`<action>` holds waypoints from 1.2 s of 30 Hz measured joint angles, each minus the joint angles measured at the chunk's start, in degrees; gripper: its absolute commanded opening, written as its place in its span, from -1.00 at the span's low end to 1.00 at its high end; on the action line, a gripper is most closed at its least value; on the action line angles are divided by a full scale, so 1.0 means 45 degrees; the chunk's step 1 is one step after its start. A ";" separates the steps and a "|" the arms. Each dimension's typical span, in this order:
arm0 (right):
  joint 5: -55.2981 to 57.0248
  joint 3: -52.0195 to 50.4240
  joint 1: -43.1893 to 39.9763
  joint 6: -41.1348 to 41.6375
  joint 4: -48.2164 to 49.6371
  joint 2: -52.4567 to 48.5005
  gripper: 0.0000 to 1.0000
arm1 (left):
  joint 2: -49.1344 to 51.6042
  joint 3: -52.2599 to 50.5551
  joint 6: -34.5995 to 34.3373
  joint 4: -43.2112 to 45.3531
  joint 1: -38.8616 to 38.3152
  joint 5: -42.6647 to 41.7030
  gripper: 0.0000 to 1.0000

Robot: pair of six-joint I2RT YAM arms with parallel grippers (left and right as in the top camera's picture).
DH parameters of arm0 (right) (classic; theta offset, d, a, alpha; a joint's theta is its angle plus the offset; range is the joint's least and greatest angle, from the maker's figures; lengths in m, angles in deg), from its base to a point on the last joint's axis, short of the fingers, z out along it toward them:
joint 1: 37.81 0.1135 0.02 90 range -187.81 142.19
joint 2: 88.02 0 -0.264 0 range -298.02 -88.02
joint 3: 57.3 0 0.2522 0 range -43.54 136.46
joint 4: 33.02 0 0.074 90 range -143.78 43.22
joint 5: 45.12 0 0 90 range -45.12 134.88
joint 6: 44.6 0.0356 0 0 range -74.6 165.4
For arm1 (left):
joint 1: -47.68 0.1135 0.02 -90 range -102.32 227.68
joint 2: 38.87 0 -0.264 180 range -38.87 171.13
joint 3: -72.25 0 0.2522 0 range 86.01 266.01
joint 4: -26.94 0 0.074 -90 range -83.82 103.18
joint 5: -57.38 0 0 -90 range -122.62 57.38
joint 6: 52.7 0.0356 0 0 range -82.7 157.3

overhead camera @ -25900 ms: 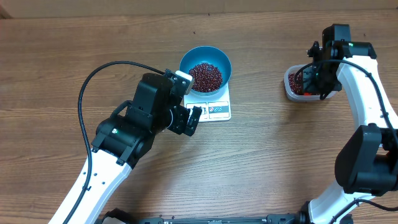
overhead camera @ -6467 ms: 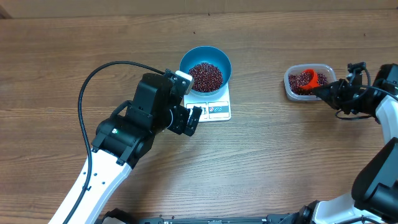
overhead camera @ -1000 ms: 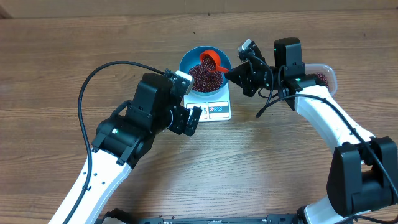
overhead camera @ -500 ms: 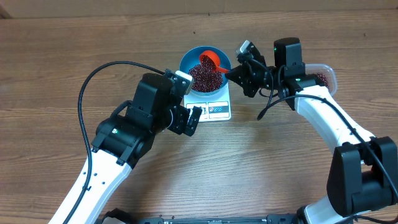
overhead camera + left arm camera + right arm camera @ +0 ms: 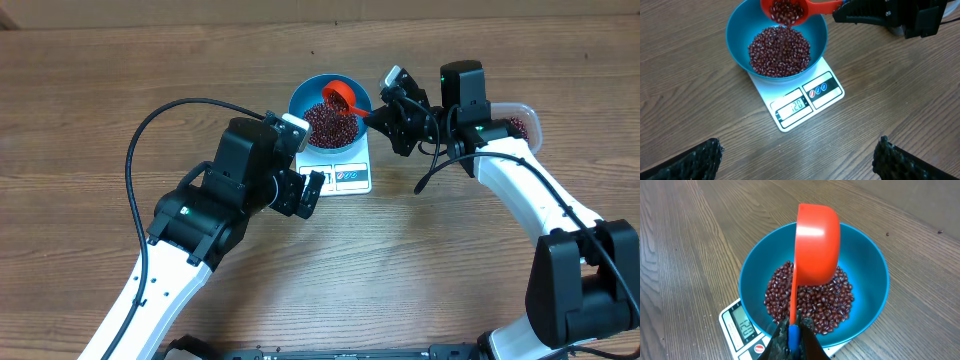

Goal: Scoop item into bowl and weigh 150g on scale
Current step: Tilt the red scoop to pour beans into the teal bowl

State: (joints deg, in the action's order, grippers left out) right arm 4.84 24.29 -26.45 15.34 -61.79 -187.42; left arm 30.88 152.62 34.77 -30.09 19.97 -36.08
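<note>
Tipping over the round bright blue bowl (image 5: 297,104), top middle, the red plastic scoop (image 5: 340,95) has just arrived; small dark red beans (image 5: 780,50) spill in; right jaws pinch its handle; left jaws gape wide; flat white scale (image 5: 807,100) reads 120; more needed.

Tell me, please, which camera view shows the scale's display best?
The left wrist view: the display on the scale faces the camera, unblocked, with readable digits. The right wrist view catches it skewed at the frame's lower left, beside the bowl. Overhead, it is too small to read.
</note>
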 measured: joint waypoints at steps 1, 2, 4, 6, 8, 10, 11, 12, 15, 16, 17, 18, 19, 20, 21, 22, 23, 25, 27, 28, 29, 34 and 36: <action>0.0000 0.0000 0.0000 0.0005 0.0000 0.0000 -0.93 | 0.0000 0.0000 0.0000 0.0005 0.0000 0.0000 0.99; 0.0000 0.0000 0.0000 0.0005 0.0005 0.0000 -0.93 | 0.0000 0.0000 0.0000 0.0005 0.0000 0.0005 0.99; 0.0000 0.0000 0.0000 -0.0005 0.0000 0.0000 -0.93 | 0.0000 0.0000 0.0000 0.0005 0.0000 0.0000 0.99; 0.0000 0.0000 0.0000 0.0000 0.0005 0.0000 -0.93 | 0.0000 0.0000 0.0000 0.0005 0.0000 0.0005 0.99; 0.0000 0.0000 0.0000 0.0005 0.0000 0.0000 -0.93 | 0.0000 0.0000 0.0000 0.0005 0.0000 0.0000 0.99; 0.0000 0.0000 0.0000 0.0000 0.0000 0.0000 -0.93 | 0.0000 0.0000 0.0000 0.0005 0.0000 0.0000 0.99; 0.0005 0.0000 0.0000 -0.0005 0.0005 0.0000 -0.93 | 0.0000 0.0000 0.0000 0.0005 0.0000 0.0000 0.99; 0.0000 0.0000 -0.0005 0.0000 -0.0005 0.0000 -0.93 | 0.0000 0.0000 0.0000 0.0005 0.0000 0.0000 0.99; 0.0000 0.0000 0.0000 0.0000 0.0000 0.0000 -0.93 | 0.0000 0.0000 0.0000 0.0005 0.0000 0.0000 0.99; -0.0005 0.0000 0.0000 0.0000 0.0005 0.0000 -0.93 | 0.0000 0.0000 0.0000 0.0005 0.0000 0.0000 0.99; 0.0000 0.0000 0.0000 0.0005 0.0000 0.0000 -0.93 | 0.0000 0.0000 0.0000 0.0005 0.0000 0.0000 0.99; 0.0000 0.0000 0.0000 0.0000 -0.0005 0.0000 -0.93 | 0.0000 0.0000 0.0000 0.0005 0.0000 0.0000 0.99; 0.0000 0.0000 0.0000 0.0005 0.0000 0.0000 -0.93 | 0.0000 0.0000 0.0000 0.0005 0.0000 0.0000 0.99; 0.0000 0.0000 0.0000 0.0005 0.0005 0.0000 -0.93 | 0.0000 0.0000 0.0000 0.0005 0.0000 0.0000 0.99; 0.0005 0.0000 0.0000 0.0000 -0.0005 0.0000 -0.93 | 0.0000 0.0000 0.0000 0.0005 0.0000 0.0000 0.99; 0.0005 0.0000 0.0000 0.0000 -0.0005 0.0000 -0.93 | 0.0000 0.0000 0.0000 0.0005 0.0000 0.0000 0.99; 0.0000 0.0000 0.0000 0.0005 0.0000 0.0000 -0.93 | 0.0000 0.0000 0.0000 0.0005 0.0000 0.0000 0.99; 0.0005 0.0000 0.0000 0.0005 0.0005 0.0000 -0.93 | 0.0000 0.0000 0.0000 0.0005 0.0000 0.0000 0.99; 0.0000 0.0000 0.0000 0.0000 0.0000 0.0000 -0.93 | 0.0000 0.0000 0.0000 0.0005 0.0000 0.0005 0.99; 0.0000 0.0000 0.0000 0.0000 -0.0005 0.0000 -0.93 | 0.0000 0.0000 0.0000 0.0005 0.0000 0.0000 0.99; 0.0000 0.0000 0.0000 -0.0024 0.0005 0.0000 -0.93 | 0.0000 0.0000 -0.0005 0.0005 0.0000 0.0000 0.99; 0.0000 0.0000 0.0000 -0.0301 0.0107 0.0000 -0.93 | 0.0000 0.0000 0.0000 0.0005 0.0000 0.0000 0.99; 0.0000 0.0000 0.0000 -0.0617 0.0107 0.0000 -0.93 | 0.0000 0.0000 0.0000 0.0000 0.0000 0.0005 0.99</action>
State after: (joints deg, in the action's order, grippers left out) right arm 4.84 24.29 -26.45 12.56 -61.31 -187.42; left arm 30.88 152.62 34.77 -30.09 19.97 -36.06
